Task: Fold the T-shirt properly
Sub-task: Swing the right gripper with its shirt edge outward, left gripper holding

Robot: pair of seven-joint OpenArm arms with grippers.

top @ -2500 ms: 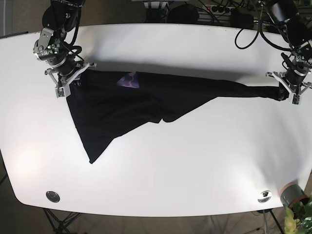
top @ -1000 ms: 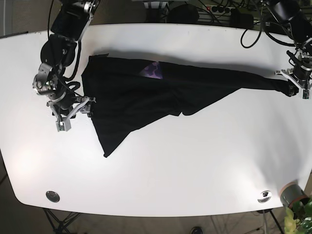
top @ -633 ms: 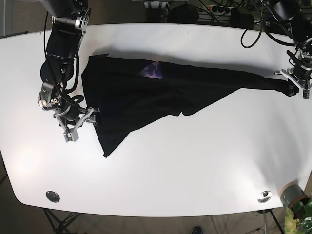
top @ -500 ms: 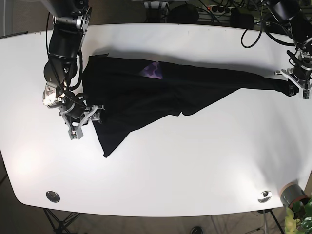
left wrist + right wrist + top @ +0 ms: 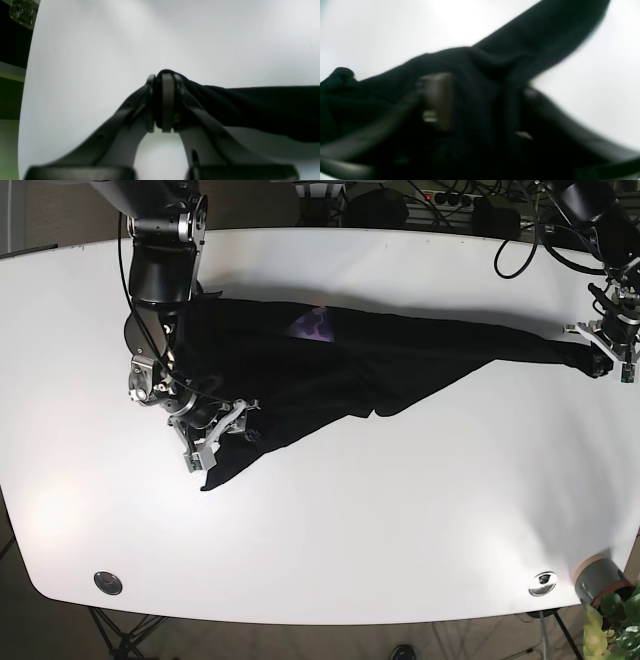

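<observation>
The black T-shirt point(image 5: 340, 365) lies stretched lengthwise across the white bench point(image 5: 400, 530). The left gripper point(image 5: 607, 352) has jaws clamped on its far end; the right gripper point(image 5: 215, 435), jaws apart, straddles the lower corner.

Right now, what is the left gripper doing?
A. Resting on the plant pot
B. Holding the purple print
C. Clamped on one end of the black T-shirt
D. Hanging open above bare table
C: the left gripper is shut on a bunched end of the black T-shirt.
</observation>
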